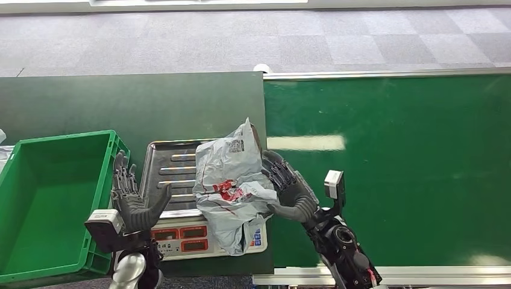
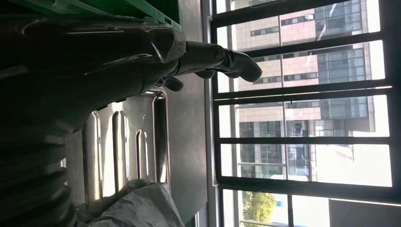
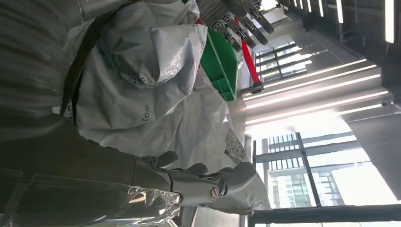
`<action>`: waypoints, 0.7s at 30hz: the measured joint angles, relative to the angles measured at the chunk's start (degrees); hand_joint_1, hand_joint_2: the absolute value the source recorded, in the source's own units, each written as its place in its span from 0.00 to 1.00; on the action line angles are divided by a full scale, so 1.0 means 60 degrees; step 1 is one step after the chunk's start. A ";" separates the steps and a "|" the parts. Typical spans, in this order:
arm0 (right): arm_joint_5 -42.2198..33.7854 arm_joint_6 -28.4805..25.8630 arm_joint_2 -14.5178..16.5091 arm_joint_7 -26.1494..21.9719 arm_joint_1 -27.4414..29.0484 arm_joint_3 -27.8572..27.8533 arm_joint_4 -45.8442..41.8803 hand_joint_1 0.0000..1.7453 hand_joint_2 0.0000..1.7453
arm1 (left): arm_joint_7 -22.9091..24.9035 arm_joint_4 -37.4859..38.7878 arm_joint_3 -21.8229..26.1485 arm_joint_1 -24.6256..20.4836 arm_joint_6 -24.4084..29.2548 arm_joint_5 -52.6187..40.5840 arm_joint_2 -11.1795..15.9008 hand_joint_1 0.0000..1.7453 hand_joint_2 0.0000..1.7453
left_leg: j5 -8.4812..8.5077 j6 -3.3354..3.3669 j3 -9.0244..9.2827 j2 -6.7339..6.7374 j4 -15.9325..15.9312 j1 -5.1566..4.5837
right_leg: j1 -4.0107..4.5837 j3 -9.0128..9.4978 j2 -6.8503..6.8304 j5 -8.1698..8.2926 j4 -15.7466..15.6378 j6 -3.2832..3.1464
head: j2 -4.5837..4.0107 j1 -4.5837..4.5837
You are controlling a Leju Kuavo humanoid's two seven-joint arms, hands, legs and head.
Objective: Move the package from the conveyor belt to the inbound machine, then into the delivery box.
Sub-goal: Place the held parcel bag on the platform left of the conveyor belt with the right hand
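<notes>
From the head view I have the grey plastic mailer package (image 1: 232, 189) lying across the right half of the weighing scale's steel tray (image 1: 166, 171), low and centre in the frame, its right edge spilling toward the green conveyor belt (image 1: 391, 162). Its long axis runs roughly top to bottom of the picture, one corner peaked up near mid-frame, its lower end drooping over the scale's display (image 1: 187, 238).

My right robot hand (image 1: 289, 189) is pressed against the package's right flank, fingers open against the bag's edge; I judge it is not holding the bag. The right wrist view shows its thumb (image 3: 208, 182) lying along crumpled plastic. My left robot hand (image 1: 132, 198) stands just left of the tray, fingers spread and upright, touching nothing, with the package a short way to its right.

The green delivery crate (image 1: 42, 198) sits at the far left, so the package must travel leftward across the tray, past the left hand.

How far the right fingers reach under the bag is hidden. The printed label is too small to read.
</notes>
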 joint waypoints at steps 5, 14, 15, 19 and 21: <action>0.1038 -0.1393 -0.0088 -0.0187 0.0480 -0.0601 -0.0880 0.00 1.00 | -0.0064 -0.0239 0.0108 0.0167 0.0024 0.0003 -0.0001 0.00 1.00 | 0.0000 0.0000 0.0000 -0.0003 0.0000 0.0000 | 0.0000 -0.0001 0.0000 0.0000 0.0000 0.0000 | 0.0000 0.0001; 0.3073 -0.3926 -0.0192 -0.0271 0.1640 -0.2125 -0.2962 0.00 1.00 | -0.0095 -0.0638 0.0219 0.0402 -0.0149 -0.0229 -0.0076 0.00 1.00 | -0.0003 0.0000 -0.0003 -0.0007 0.0000 0.0000 | -0.0001 -0.0003 -0.0001 -0.0002 -0.0004 0.0001 | 0.0000 0.0000; 0.3220 -0.4214 -0.0191 -0.0281 0.1750 -0.2284 -0.3094 0.00 1.00 | -0.0079 -0.0669 0.0219 0.0404 -0.0177 -0.0295 -0.0092 0.00 1.00 | -0.0003 0.0000 -0.0003 -0.0006 0.0000 0.0000 | -0.0001 -0.0002 -0.0002 -0.0001 -0.0004 0.0001 | 0.0000 0.0000; 0.3323 -0.4573 -0.0199 -0.0287 0.2106 -0.2841 -0.3428 0.00 1.00 | -0.0021 -0.0771 0.0209 0.0407 -0.0249 -0.0500 -0.0141 0.00 1.00 | -0.0003 0.0000 0.0003 0.0003 0.0000 0.0000 | -0.0001 -0.0001 0.0001 0.0000 -0.0004 0.0000 | 0.0000 0.0000; 0.3283 -0.4611 -0.0188 -0.0292 0.2307 -0.3087 -0.3520 0.00 1.00 | 0.0077 -0.0831 0.0177 0.0401 -0.0381 -0.0695 -0.0139 0.00 1.00 | -0.0003 0.0000 0.0003 -0.0009 0.0000 0.0000 | -0.0001 -0.0001 -0.0003 -0.0001 -0.0004 0.0000 | 0.0000 0.0000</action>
